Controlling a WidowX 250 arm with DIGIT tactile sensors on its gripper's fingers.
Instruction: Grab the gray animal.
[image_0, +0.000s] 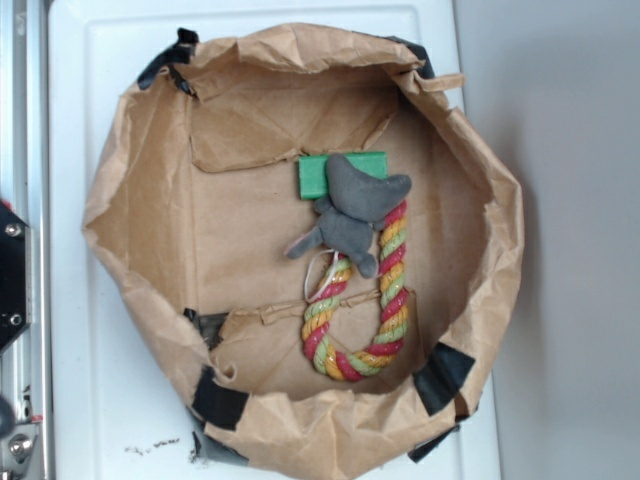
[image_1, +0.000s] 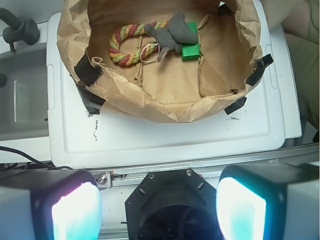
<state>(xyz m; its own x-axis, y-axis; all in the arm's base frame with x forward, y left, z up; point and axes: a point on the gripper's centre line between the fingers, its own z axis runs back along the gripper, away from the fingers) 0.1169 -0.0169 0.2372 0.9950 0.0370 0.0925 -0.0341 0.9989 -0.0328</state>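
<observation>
My fingers (image_1: 159, 205) are spread wide and hold nothing — the two glowing pads (image_1: 75, 212) sit apart at the bottom of the wrist view, well back from the brown paper bag (image_0: 140, 200). The bag, its rim rolled down and patched with black tape (image_0: 218, 400), rests on a white lid (image_0: 90, 400). Inside on the bag's floor lies the gray animal (image_0: 355, 212), a dark plush toy. It overlaps a green block (image_0: 318, 175) toward the bag's far wall in the exterior view, and rests on one end of a red-yellow-green rope (image_0: 385, 305) that curves in a U toward the near wall.
</observation>
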